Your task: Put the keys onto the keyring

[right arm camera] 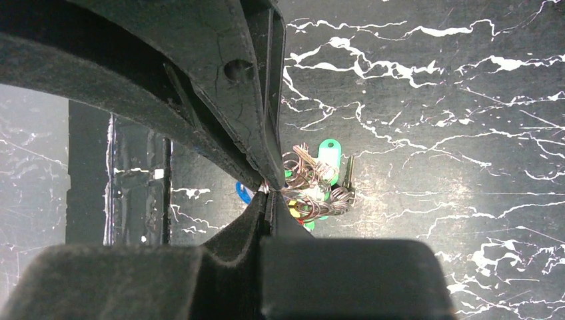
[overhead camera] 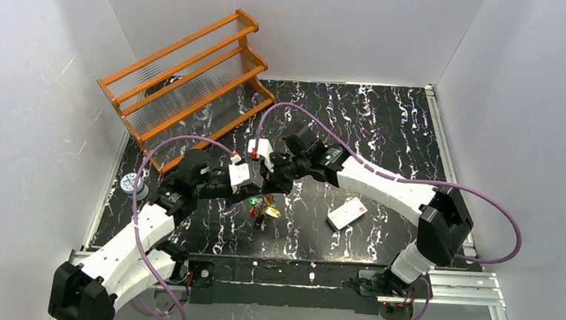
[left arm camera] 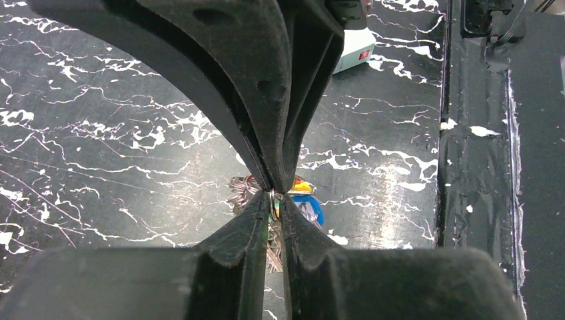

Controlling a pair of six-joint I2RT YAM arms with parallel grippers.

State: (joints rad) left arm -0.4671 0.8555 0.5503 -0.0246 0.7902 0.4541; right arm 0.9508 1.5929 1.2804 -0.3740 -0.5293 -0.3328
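While pinching the keyring (left arm camera: 272,196) left of the white card (overhead camera: 346,212) with both jaws tight, hold level, twist gently, stop keys (right arm camera: 328,155) slipping.

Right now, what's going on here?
Both arms meet over mid-table. The left claw and the right claw are each pinched on a thin silver bit of the key bunch, from opposite sides. Whether either bit is the ring or a blade is too small to tell. Green, blue, yellow and red heads sit together in the bunch. A white card lies apart on the table.
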